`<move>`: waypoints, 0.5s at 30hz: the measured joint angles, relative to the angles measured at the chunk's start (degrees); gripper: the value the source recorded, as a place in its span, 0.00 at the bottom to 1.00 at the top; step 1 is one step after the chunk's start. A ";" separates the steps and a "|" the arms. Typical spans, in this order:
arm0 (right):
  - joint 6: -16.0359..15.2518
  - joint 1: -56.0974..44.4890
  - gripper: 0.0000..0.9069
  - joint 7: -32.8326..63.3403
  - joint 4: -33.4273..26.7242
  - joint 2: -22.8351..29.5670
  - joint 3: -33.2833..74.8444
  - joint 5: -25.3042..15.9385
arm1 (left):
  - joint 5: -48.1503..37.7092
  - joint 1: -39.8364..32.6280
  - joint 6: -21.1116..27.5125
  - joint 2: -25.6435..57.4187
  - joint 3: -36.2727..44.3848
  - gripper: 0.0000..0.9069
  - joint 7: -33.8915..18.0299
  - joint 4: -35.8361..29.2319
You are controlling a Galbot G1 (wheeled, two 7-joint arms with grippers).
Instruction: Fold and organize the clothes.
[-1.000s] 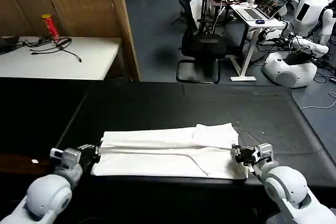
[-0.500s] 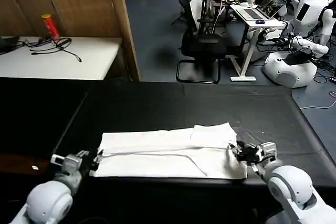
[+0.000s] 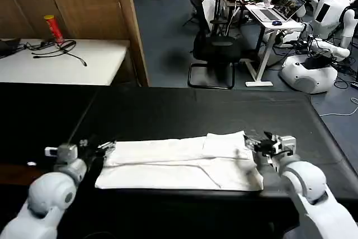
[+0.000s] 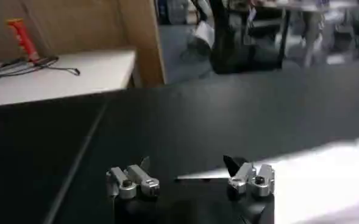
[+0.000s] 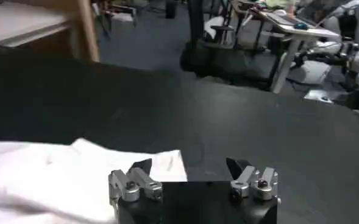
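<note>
Lying between both grippers (jaws apart), folded T-shirt (image 3: 179, 163) on table (image 3: 168, 110).

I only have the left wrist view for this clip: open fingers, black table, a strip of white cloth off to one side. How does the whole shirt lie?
Observer: In the head view the T-shirt lies as a long folded band across the black table, close to the robot's edge.
Operator: Where is the right gripper?
Observer: The right gripper is at the band's right end, by its far corner.
Operator: Is it holding the cloth?
Observer: No. The right wrist view shows its fingers apart over the cloth's corner, gripping nothing.
</note>
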 joint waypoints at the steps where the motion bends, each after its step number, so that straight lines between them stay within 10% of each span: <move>1: 0.23 0.54 0.97 0.02 -0.92 0.57 -0.16 -0.20 | -0.74 -0.66 0.02 -0.44 0.32 0.97 0.04 1.06; 7: 1.02 2.75 0.89 -0.01 -5.77 3.34 -1.69 -0.54 | -1.41 -2.21 0.04 -2.24 1.25 0.97 0.45 6.09; 11: 1.23 3.80 0.70 -0.16 -7.92 4.81 -2.60 -0.95 | -1.13 -2.18 -0.21 -2.50 1.30 0.69 1.09 7.60; 14: 1.25 4.30 0.43 -0.21 -8.98 5.79 -3.13 -1.53 | -0.69 -2.54 -0.26 -2.53 1.31 0.04 1.25 8.62; 15: 1.26 4.34 0.31 -0.23 -9.15 5.98 -3.24 -1.68 | -0.67 -2.68 -0.27 -2.60 1.32 0.00 1.24 8.87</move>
